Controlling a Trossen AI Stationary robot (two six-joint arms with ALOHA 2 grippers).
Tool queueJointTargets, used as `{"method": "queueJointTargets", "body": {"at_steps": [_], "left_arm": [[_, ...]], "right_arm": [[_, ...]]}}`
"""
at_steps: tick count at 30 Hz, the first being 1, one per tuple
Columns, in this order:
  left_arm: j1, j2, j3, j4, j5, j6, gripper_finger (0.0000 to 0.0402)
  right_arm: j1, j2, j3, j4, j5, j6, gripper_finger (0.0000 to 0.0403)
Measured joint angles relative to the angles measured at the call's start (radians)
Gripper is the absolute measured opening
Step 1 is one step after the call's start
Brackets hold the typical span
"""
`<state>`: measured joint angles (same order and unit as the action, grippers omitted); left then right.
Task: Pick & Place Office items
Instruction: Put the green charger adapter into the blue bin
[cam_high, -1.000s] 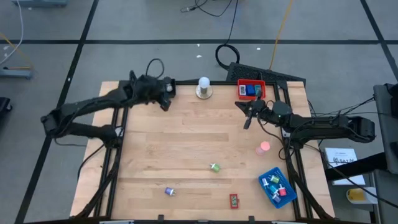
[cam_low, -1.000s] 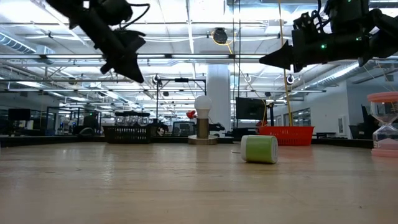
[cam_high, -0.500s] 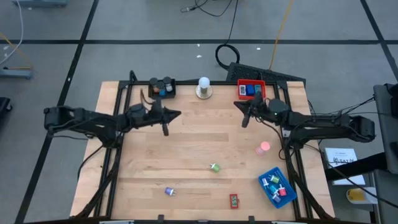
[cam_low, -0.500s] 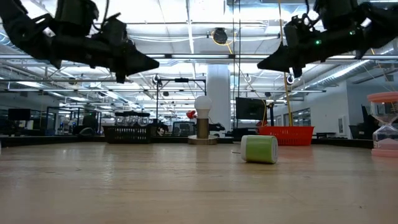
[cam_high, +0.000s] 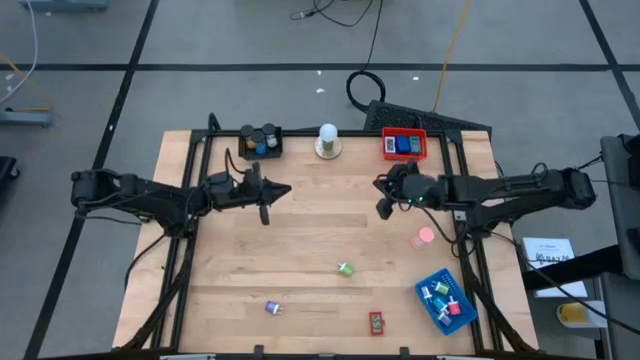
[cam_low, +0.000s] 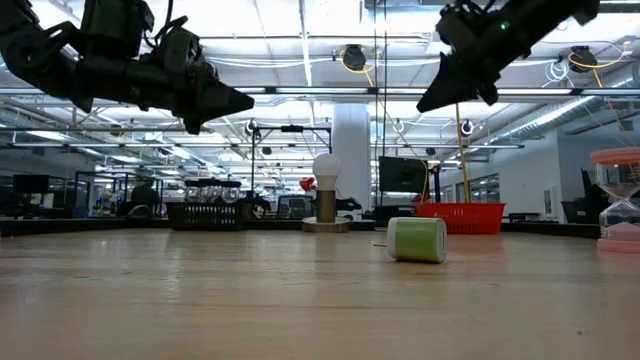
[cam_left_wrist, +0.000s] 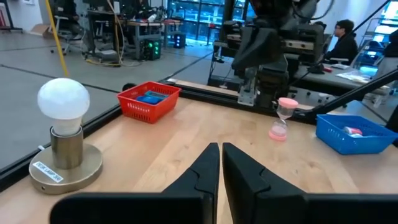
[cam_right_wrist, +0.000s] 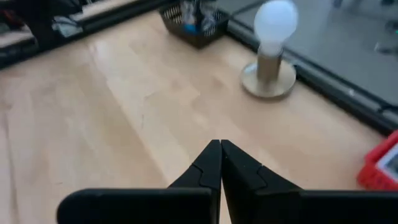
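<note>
Both arms up in the air, pincers clenched on nothing, office bits scattered on the butcher-block table.

From above: pale plank table (cam_high: 300, 240) in a black frame; left gripper (cam_high: 283, 188) and right gripper (cam_high: 380, 183) hang over the far half, well apart, each pinched to a point and empty. Loose items sit near the front: a green cylinder (cam_high: 346, 269), a purple clip (cam_high: 272, 308), a flat red rectangle (cam_high: 376, 321), plus a pink hourglass (cam_high: 425, 238) by the right edge. Table-level view: the stubby green cylinder lies on its side on the wood, both dark wedge-shaped grippers high above it. Left wrist view: tips meet, with a meshy red tray (cam_left_wrist: 149, 101) and blue tray (cam_left_wrist: 356, 132) beyond. Right wrist view: tips meet too, over bare wood, facing the white light bulb on its round metal base.
</note>
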<state>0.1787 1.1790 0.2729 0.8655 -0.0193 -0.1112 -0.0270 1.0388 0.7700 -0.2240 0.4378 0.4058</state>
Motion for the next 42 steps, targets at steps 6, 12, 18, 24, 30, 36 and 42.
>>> {"method": "queueJointTargets", "body": {"at_steps": [6,12,18,24,30,36,42], "left_arm": [[0.0,0.0,0.0,-0.001,0.0,0.0,0.0024],[0.0,0.0,0.0,0.0,0.0,0.0,0.0024],[0.0,0.0,0.0,0.0,0.0,-0.001,0.0024],[0.0,0.0,0.001,0.0,0.0,-0.001,0.0024],[0.0,0.0,0.001,0.0,0.0,-0.001,0.0024],[0.0,0.0,0.001,0.0,0.0,-0.001,0.0024],[0.0,0.0,0.001,0.0,0.0,-0.001,0.0024]], "right_arm": [[0.119,0.157,0.127,-0.196,0.03,0.217,0.0],[0.212,0.345,0.286,-0.443,0.001,0.432,0.0002],[0.257,0.504,0.455,-0.589,-0.071,0.578,0.0031],[0.278,0.594,0.489,-0.525,-0.195,0.681,0.0077],[0.281,0.646,0.489,-0.5,-0.261,0.724,0.0135],[0.284,0.646,0.488,-0.499,-0.268,0.727,0.0182],[0.289,0.643,0.488,-0.498,-0.339,0.707,0.0145]]}}
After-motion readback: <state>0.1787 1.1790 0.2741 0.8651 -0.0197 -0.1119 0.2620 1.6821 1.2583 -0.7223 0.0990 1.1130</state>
